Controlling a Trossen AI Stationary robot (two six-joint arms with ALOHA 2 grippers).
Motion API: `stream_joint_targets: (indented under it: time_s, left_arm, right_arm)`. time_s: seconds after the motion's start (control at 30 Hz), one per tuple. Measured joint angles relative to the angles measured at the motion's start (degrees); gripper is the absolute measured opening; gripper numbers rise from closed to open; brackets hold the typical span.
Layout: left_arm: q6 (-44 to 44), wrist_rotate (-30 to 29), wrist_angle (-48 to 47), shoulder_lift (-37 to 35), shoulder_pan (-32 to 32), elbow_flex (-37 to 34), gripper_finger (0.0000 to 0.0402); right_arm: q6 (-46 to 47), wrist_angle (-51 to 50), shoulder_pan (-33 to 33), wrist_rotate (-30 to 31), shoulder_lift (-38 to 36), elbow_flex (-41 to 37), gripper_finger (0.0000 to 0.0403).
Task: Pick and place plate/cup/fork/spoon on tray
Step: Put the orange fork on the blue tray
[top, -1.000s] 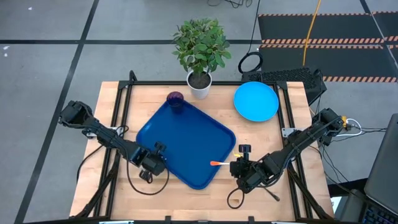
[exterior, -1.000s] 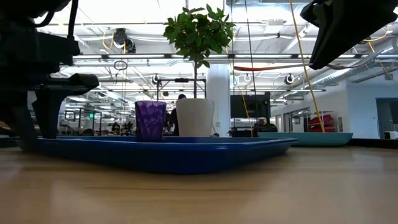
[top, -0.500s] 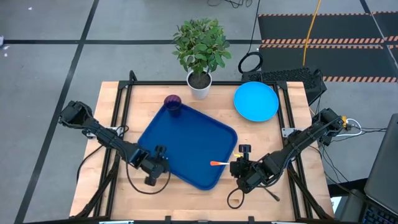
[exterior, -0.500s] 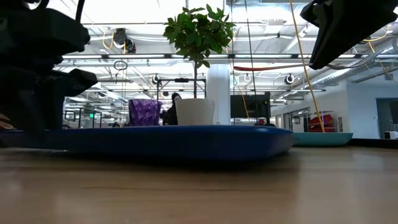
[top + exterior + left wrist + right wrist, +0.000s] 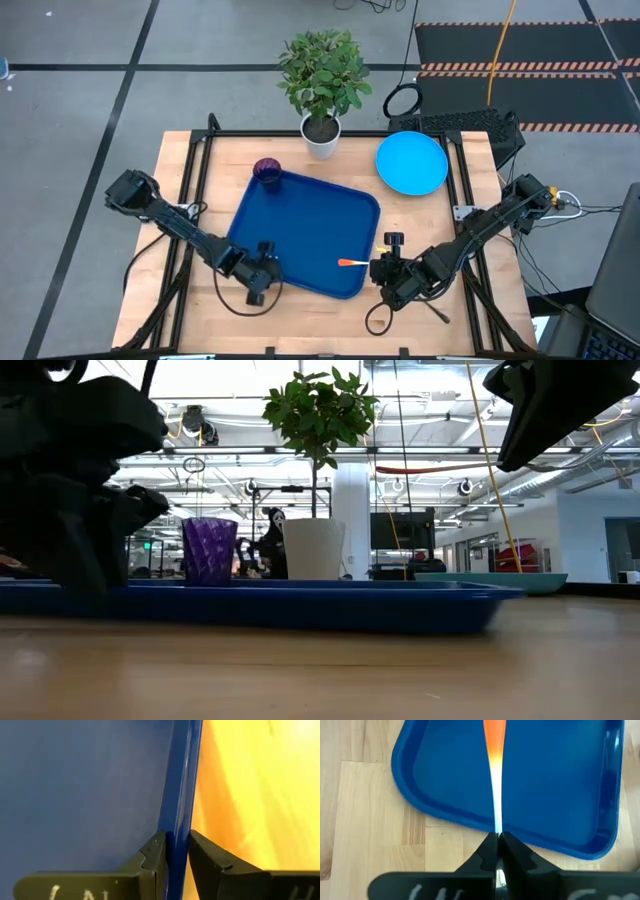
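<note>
The dark blue tray point(image 5: 305, 235) lies on the wooden table. The purple cup point(image 5: 267, 170) stands upright in its far left corner point(image 5: 208, 550). My left gripper point(image 5: 262, 278) is shut on the tray's near rim, close to the left corner. My right gripper point(image 5: 385, 268), off the tray's near right corner, is shut on the fork point(image 5: 350, 263), whose orange handle reaches out over the tray. The light-blue plate point(image 5: 411, 163) lies flat on the table at the far right. The spoon is partly hidden under my right gripper. My left gripper point(image 5: 175, 840) pinches the tray's raised rim point(image 5: 179, 815), one finger inside the tray and one outside over the wood. The fingers slant down from the near left. The tray's bottom lies on the table. My right gripper point(image 5: 498, 837) pinches the fork's silver metal end point(image 5: 496, 820) between its two shut fingers. The fork runs straight on from the fingers, its orange handle point(image 5: 494, 735) pointing away over the tray. It is lifted above the tray floor.
A white pot with a green plant point(image 5: 321, 135) stands at the table's far edge, just behind the cup. Bare wood shows along the near edge and at the table's left side. Black frame rails point(image 5: 195, 170) run along the table's sides.
My left gripper has moved toward the table's near edge and right, rolling as it went, and has drawn the rim along. The tray has turned anticlockwise on the table, from a diamond to nearly square with the edges. The cup rode along toward the left. My right gripper has kept still.
</note>
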Motion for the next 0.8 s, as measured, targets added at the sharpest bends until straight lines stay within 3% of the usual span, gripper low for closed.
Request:
stream_joint_targets:
  time_s: [0.17,0.4,0.8]
  left_arm:
    - [-2.41,0.27,5.63,4.84,-0.30,2.74,0.0077]
    - [-5.21,-3.26,2.21,6.09,-0.35,8.40,0.0077]
    - [-12.66,-7.39,7.48,9.60,0.49,9.15,0.0076]
  right_arm:
    - [0.00,-0.02,-0.11,-0.03,0.00,0.00,0.0000]
    - [0.30,0.01,-0.24,-1.17,-0.02,0.02,0.0000]
    - [0.98,-0.56,-0.22,-1.29,-0.02,0.02,0.0000]
